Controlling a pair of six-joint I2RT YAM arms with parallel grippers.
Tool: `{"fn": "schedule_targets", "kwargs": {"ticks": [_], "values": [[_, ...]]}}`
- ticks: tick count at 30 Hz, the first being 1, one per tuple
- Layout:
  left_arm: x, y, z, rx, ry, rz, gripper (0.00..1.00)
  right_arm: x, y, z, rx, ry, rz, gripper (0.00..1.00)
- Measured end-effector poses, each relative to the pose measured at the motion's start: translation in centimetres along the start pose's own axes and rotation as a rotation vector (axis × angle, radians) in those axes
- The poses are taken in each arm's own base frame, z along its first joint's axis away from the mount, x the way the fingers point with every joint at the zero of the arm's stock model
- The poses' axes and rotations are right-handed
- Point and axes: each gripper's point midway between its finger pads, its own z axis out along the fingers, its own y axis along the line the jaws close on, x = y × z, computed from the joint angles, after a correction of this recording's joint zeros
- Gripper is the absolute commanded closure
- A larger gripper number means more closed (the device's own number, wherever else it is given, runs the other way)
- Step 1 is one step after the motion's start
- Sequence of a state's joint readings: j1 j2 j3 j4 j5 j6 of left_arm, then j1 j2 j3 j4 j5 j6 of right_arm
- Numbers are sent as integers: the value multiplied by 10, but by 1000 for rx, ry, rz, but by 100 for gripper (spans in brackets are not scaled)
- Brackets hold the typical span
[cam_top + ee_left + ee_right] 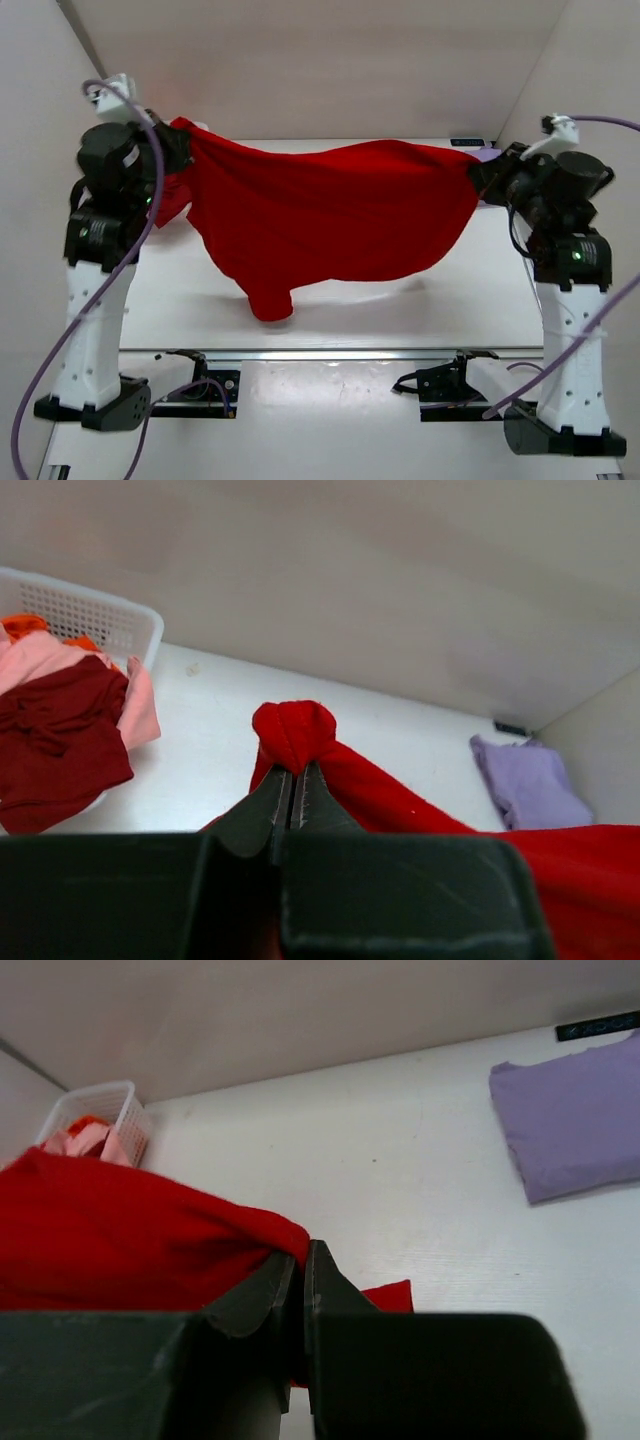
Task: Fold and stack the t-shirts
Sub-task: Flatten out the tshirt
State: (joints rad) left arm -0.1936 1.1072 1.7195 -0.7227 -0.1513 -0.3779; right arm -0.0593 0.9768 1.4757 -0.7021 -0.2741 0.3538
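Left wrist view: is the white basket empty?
No, the white basket is piled with a dark red shirt, a pink shirt and orange cloth.

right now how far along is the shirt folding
Done: a lavender t-shirt lies folded. In hand: the red t-shirt hangs stretched between the left pincer and right pincer, both shut on it. Left: folding and stacking it, then the pink, orange and dark red shirts in the basket.
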Motion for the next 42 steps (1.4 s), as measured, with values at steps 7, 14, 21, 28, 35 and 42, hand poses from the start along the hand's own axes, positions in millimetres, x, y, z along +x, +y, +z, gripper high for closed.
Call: {"fn": "schedule_targets", "kwargs": {"ticks": [7, 14, 21, 28, 35, 42], "values": [[111, 11, 116, -54, 320, 99, 100, 59, -2, 98, -9, 255, -38, 100], [160, 20, 180, -88, 487, 128, 100, 59, -9, 170, 84, 351, -134, 99], [4, -31, 114, 74, 88, 77, 100, -72, 17, 115, 50, -13, -198, 100], [79, -4, 49, 105, 109, 57, 82, 34, -35, 110, 111, 188, -134, 100], [348, 96, 22, -98, 784, -2, 29, 257, -82, 80, 231, 780, 38, 59], [351, 95, 16, -104, 792, -27, 28, 267, -106, 43, 326, 782, 146, 52]]}}
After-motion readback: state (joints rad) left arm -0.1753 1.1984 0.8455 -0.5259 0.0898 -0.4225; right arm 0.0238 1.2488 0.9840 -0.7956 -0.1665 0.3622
